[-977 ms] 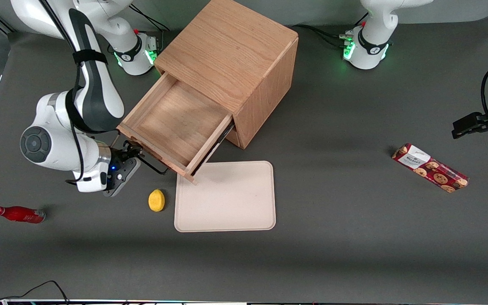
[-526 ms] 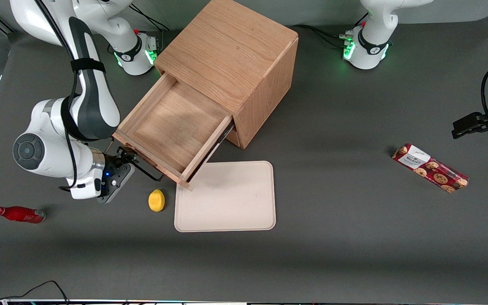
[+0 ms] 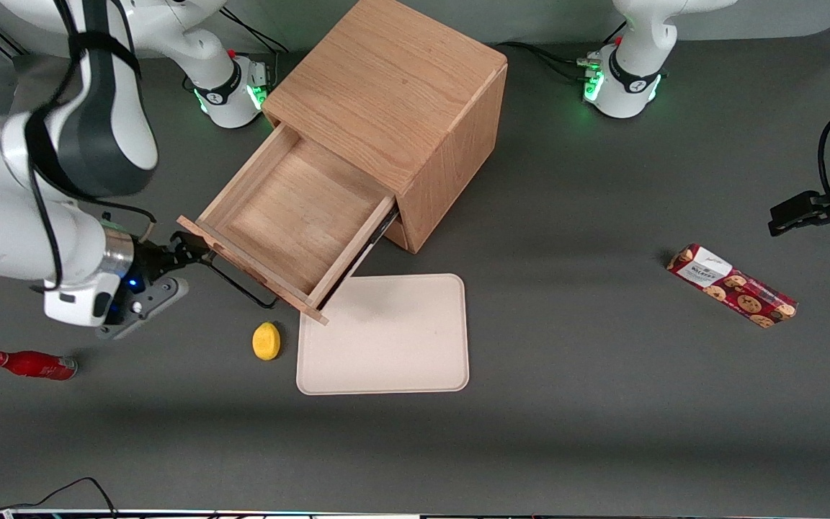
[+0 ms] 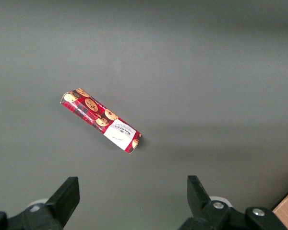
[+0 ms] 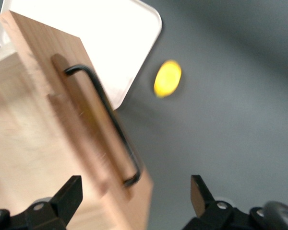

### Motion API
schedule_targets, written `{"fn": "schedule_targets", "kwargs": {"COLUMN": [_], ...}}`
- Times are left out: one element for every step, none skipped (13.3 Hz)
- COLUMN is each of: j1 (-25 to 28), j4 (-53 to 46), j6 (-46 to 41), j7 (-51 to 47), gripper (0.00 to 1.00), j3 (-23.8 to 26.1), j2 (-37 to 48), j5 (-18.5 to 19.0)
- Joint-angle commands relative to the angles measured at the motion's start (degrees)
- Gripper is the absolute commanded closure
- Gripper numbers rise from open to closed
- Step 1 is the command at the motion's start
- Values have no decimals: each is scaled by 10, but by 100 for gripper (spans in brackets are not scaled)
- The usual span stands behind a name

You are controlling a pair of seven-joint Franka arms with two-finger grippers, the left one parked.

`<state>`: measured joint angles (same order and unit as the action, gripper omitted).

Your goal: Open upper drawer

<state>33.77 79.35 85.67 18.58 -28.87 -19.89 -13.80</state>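
claw: gripper (image 3: 181, 254) sat just off the handle (image 3: 241, 283) end nearest the working arm; I read the fingers as spread with nothing between them.
relation: upper drawer (image 3: 292, 216) lay toward the cabinet (image 3: 393, 94) from the claw; handle bar ran along the drawer front (image 5: 81, 124).
drawer look: light oak, shallow, empty, pulled well out.
judgement: task looked done to me.

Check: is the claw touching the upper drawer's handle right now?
Apart. In the right wrist view the open claw has both fingers spread wide, and the upper drawer's handle lies clear of them.
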Motion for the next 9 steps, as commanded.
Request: {"fn": "schedule_targets", "kwargs": {"j1": [-1,-9,-27,-45,-50,-51,-59,-71,-77], "j4": [54,102,145,178,234,300,349,362,365], "j6": [-41,-41,-33,-27,2,47,73,74,64], "j7": [-188,-238,-277,-295,-300,-299,-299,-298,-298], "gripper": [0,0,0,0,0,0,0,0,0], "j3": [42,77,127,152,157,157,159,160,161], "j2": [93,150,192,220,257,303,337,345,347], "j5": [21,50,87,93,92,95,98,98,99]}}
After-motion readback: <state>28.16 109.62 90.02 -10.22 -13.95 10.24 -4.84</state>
